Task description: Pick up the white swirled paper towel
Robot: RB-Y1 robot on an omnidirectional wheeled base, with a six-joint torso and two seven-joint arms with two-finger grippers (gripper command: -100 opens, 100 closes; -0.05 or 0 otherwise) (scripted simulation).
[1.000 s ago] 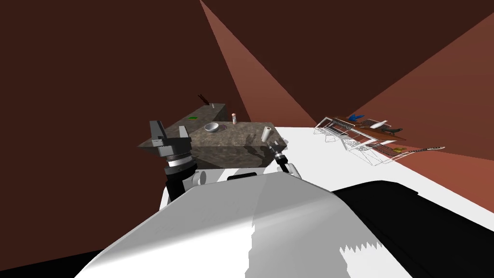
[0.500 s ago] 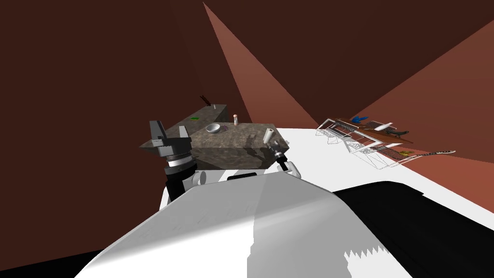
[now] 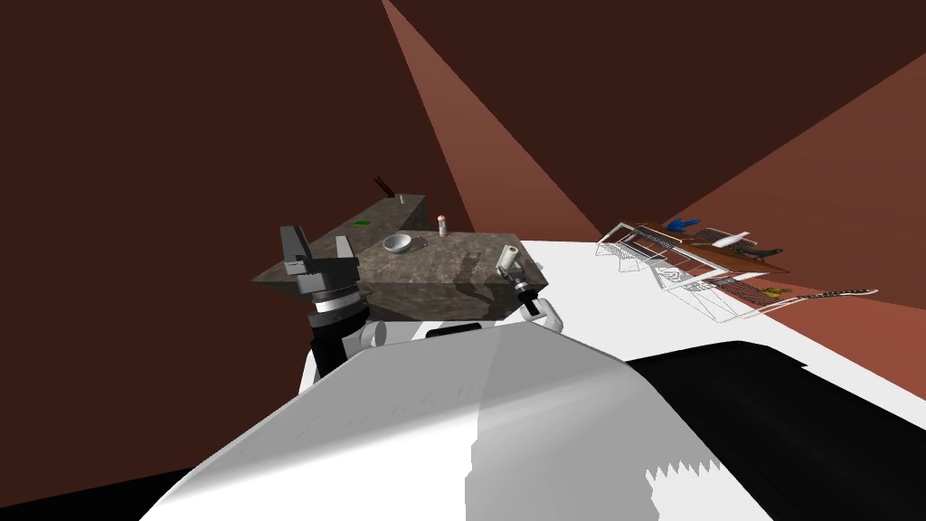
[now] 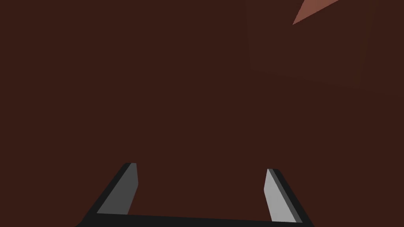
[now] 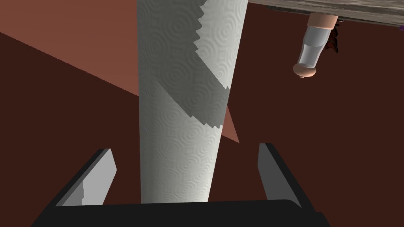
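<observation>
1. Bench (image 3: 434, 260): a mottled grey-brown stone block on the white floor (image 3: 615, 317), with dark brown walls behind it. From my head camera it sits ahead at 12 o'clock.
2. Wire rack (image 3: 674, 271): white wire frames, well apart from the bench at its 3 o'clock. A blue thing (image 3: 683, 223) and a few dark things lie on its far side, too small for me to name.
3. Left gripper (image 4: 202, 167): raised at the bench's 9 o'clock edge. Its fingers are spread wide with nothing between them.
4. Right gripper (image 5: 186, 149): at the bench's 4 o'clock corner. Its fingers are apart, one on each side of the roll, with a gap on both sides, so I read no contact.
5. Paper towel (image 5: 181, 118): a white roll embossed with swirls, with a sawtooth-edged shadow falling across its side. It stands on the bench top at the 3 o'clock end, and it runs from the right gripper's body out between the fingers.
6. Bowl (image 3: 398, 241): pale grey, on the bench top just at 12 o'clock of the bench's middle and at 9 o'clock of the roll.
7. Bottle (image 3: 442, 225): small and clear with peach-coloured ends, upright near the bench's far edge at 1 o'clock. It is near the bowl.
8. Green thing (image 3: 362, 222): lies flat on the bench's far part at 11 o'clock, too small for me to name.
</observation>
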